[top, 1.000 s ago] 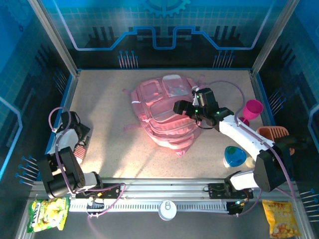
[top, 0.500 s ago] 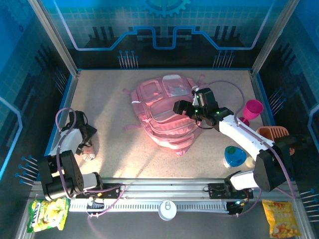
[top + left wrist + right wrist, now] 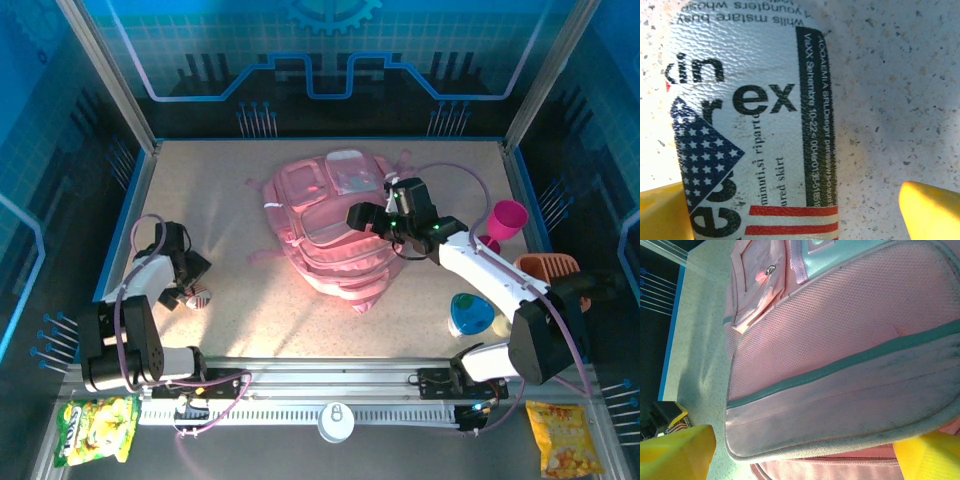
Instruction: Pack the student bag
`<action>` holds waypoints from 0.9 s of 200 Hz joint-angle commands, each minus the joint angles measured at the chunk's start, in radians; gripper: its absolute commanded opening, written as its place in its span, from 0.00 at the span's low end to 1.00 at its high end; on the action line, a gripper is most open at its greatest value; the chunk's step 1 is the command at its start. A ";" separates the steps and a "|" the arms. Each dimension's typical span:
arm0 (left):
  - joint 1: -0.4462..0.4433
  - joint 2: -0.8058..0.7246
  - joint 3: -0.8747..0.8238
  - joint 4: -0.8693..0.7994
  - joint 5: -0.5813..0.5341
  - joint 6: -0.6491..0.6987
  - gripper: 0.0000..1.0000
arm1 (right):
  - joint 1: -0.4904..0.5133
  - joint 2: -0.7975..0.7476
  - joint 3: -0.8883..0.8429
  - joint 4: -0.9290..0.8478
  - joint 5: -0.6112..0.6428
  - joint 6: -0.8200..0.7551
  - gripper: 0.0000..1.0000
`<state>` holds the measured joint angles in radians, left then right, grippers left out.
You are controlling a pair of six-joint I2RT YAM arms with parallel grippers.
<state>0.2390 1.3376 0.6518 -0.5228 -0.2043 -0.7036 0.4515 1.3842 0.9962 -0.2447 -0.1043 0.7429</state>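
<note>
- The speckled beige tabletop (image 3: 215, 215) carried everything. The student bag (image 3: 330, 225), a large soft pink fabric backpack with zip pockets and pale trim, lay flat at its middle, towards the far edge, with its pocketed front facing up.
- The bag's long axis ran from the far side towards the arms, leaning a little to the right at the near end. Pale strap loops showed at the far-right corner, so the top probably pointed away from the arms, though I could not be sure.
- The bag would likely handle as light but floppy. Its mesh panels (image 3: 850, 325) would sag and fold rather than hold shape, and the weave should give the fingers decent friction. The stitched, piped pocket rim, a strap or a zip pull looked like the firmest places to grip.
- The right gripper (image 3: 362, 215) hovered low over the bag's right half. Its yellow fingertips (image 3: 677, 452) were spread wide, with the pocket's rim between them and nothing clamped.
- The left gripper (image 3: 188, 288) sat well to the left of the bag, jaws also wide.
- A small white textured packet with black lettering and a stars-and-stripes print (image 3: 750, 125) lay between the left gripper's fingers, against one of them and clear of the other.
</note>
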 commanded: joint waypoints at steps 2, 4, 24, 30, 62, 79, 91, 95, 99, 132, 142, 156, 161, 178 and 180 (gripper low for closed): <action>-0.001 0.027 0.027 -0.020 -0.012 0.029 0.92 | 0.012 -0.024 -0.004 0.042 0.006 -0.007 0.92; -0.001 0.029 0.028 -0.023 -0.015 0.026 0.91 | 0.012 -0.024 -0.004 0.041 0.006 -0.007 0.92; 0.002 0.045 0.035 -0.034 -0.044 0.007 0.86 | 0.010 -0.024 -0.003 0.039 0.003 -0.007 0.92; 0.003 0.049 0.037 -0.034 -0.048 0.002 0.85 | 0.009 -0.026 -0.003 0.038 0.003 -0.007 0.92; 0.023 0.070 0.042 -0.033 -0.045 -0.004 0.82 | 0.007 -0.028 -0.006 0.040 -0.001 -0.007 0.91; 0.034 0.075 0.042 -0.023 -0.034 0.000 0.78 | 0.006 -0.029 -0.009 0.040 0.000 -0.007 0.91; 0.034 0.075 0.043 -0.013 -0.024 0.010 0.73 | 0.004 -0.030 -0.010 0.042 0.000 -0.005 0.91; 0.034 0.073 0.040 -0.005 -0.016 0.014 0.71 | 0.004 -0.029 -0.010 0.043 -0.003 -0.006 0.91; 0.033 0.070 0.039 0.001 -0.007 0.017 0.69 | 0.004 -0.027 -0.010 0.044 -0.002 -0.005 0.91; 0.009 0.022 0.035 0.032 0.080 0.032 0.55 | 0.007 -0.019 -0.012 0.061 -0.019 0.000 0.91; -0.002 0.006 0.039 0.032 0.110 0.029 0.53 | 0.010 -0.015 -0.012 0.072 -0.025 0.003 0.90; -0.015 -0.016 0.047 0.030 0.157 0.018 0.52 | 0.018 -0.011 -0.021 0.104 -0.044 0.003 0.90; -0.021 -0.024 0.050 0.028 0.175 0.010 0.52 | 0.024 -0.013 -0.025 0.117 -0.049 0.006 0.89; -0.056 -0.057 0.059 0.033 0.231 -0.024 0.52 | 0.048 -0.006 -0.036 0.160 -0.058 0.008 0.89; -0.060 -0.061 0.061 0.033 0.238 -0.029 0.52 | 0.053 -0.005 -0.037 0.166 -0.058 0.009 0.90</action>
<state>0.2184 1.3369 0.6735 -0.5014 -0.0837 -0.6865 0.4599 1.3815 0.9756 -0.1875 -0.1188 0.7456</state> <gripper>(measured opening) 0.582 0.896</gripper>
